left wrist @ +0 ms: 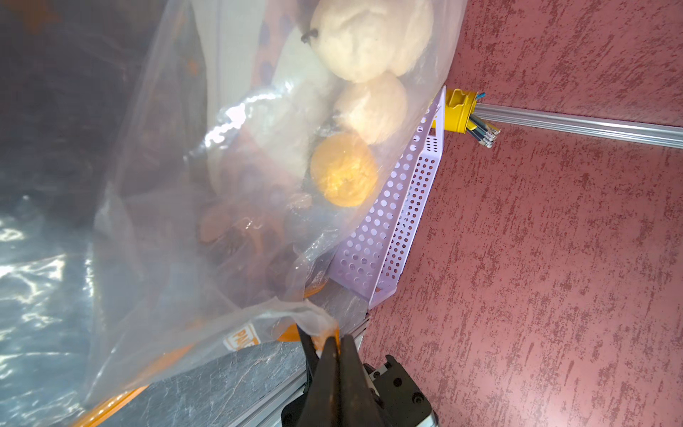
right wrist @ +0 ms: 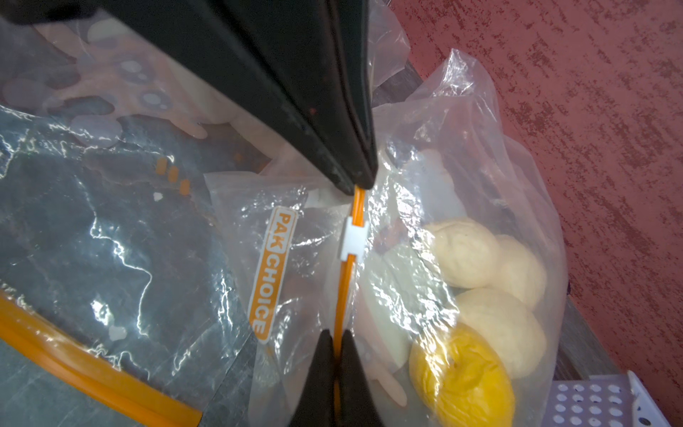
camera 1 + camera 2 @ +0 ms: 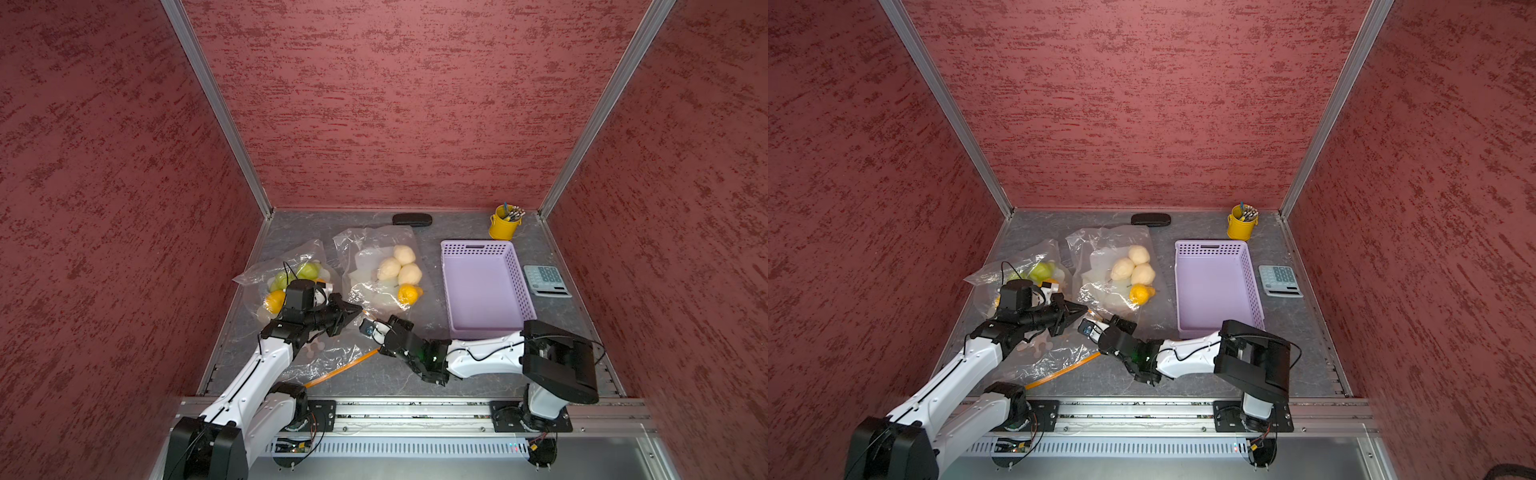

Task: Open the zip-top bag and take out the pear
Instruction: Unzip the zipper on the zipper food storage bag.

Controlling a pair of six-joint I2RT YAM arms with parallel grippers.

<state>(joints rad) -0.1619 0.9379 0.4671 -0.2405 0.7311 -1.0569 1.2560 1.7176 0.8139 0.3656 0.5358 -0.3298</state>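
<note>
Both pairs of jaws were pressed together on the same orange zip strip [image 2: 342, 292] of the middle bag [image 3: 376, 245]. The left jaws pinched its end, where the plastic bunched at the corner, and the right jaws pinched it further along. The strip ran straight from one pair to the other, along the bag's near edge.

The white slider [image 2: 353, 238] sat on the strip between the two grips, nearer the left jaws, and neither pair touched it.

The pears [image 3: 395, 266], three pale ones bunched together, lay inside the bag beyond the strip, toward the back wall. A yellow fruit [image 3: 408, 294] lay between them and the mouth. They rested low on the desk [image 3: 415, 376], off to the basket [image 3: 482, 291] side of the grips, so the right jaws were a shade nearer to them.

The mouth looked shut. Opening it would probably depend on running the slider along the strip's length rather than pulling across it. Which direction would open it could not be told.
</note>
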